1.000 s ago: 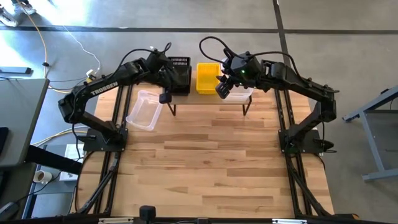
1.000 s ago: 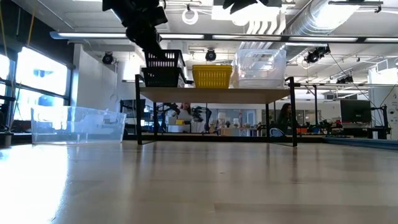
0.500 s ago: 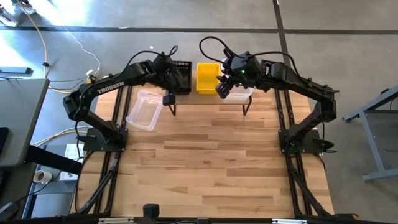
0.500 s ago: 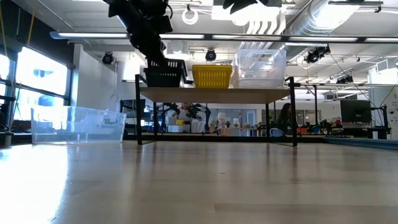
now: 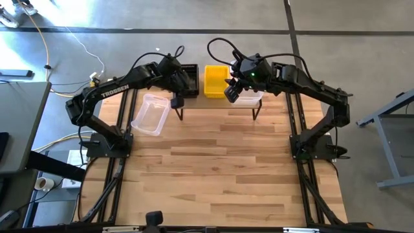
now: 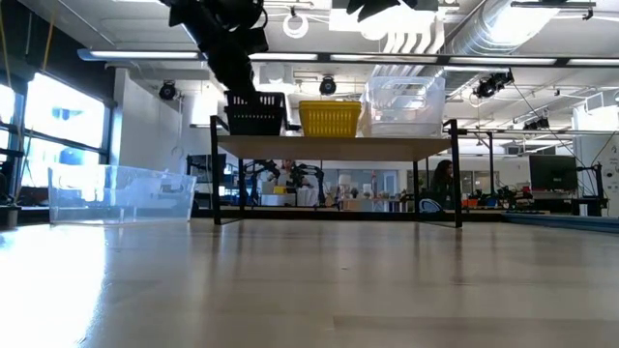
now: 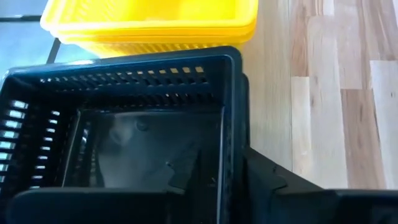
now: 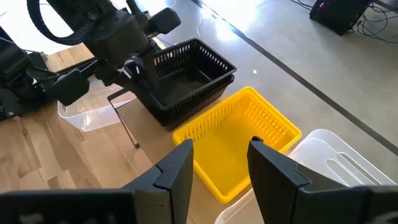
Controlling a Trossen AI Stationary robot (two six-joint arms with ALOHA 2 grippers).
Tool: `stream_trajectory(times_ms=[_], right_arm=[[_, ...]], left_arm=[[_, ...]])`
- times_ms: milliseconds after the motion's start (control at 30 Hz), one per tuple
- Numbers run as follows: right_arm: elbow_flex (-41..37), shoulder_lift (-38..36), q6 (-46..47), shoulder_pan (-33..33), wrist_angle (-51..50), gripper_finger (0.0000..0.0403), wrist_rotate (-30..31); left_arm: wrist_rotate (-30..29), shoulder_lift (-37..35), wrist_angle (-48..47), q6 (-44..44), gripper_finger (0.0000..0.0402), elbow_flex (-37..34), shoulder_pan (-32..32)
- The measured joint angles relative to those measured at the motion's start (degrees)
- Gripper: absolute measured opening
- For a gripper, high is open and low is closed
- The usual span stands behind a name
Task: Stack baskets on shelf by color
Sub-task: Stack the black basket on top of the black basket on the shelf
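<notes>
Stacking going on at twelve o'clock on the shelf [image 6: 334, 147]. Straddling a wall of the black baskets [image 5: 189, 72] with the left gripper [image 5: 176, 84], one finger inside, one outside; clamped or loosened, cannot tell. Hovering the right gripper [image 8: 221, 149], fingers part open and empty, over the yellow baskets [image 5: 216, 81] and the clear stack [image 5: 249, 99] at one o'clock. Leaving one clear basket [image 5: 151, 114] on the table [image 5: 220, 168] at ten o'clock.

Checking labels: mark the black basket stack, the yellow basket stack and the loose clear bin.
black basket stack [image 6: 256, 113], low view, front wall
yellow basket stack [image 5: 215, 81], high view, inside floor
loose clear bin [image 5: 151, 114], high view, inside floor
</notes>
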Motion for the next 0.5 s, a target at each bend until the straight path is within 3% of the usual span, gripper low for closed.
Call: stream_trajectory(times_ms=[267, 500], right_arm=[[0.0, 0.0, 0.0, 0.0, 0.0, 0.0138, -1.6], [0.0, 0.0, 0.0, 0.0, 0.0, 0.0138, -2.7]], left_arm=[[0.0, 0.0, -0.4, -3.0, 0.0133, 1.2, -0.3], [-0.3, 0.0, -0.6, -2.6, 0.0149, 4.2, -0.3]])
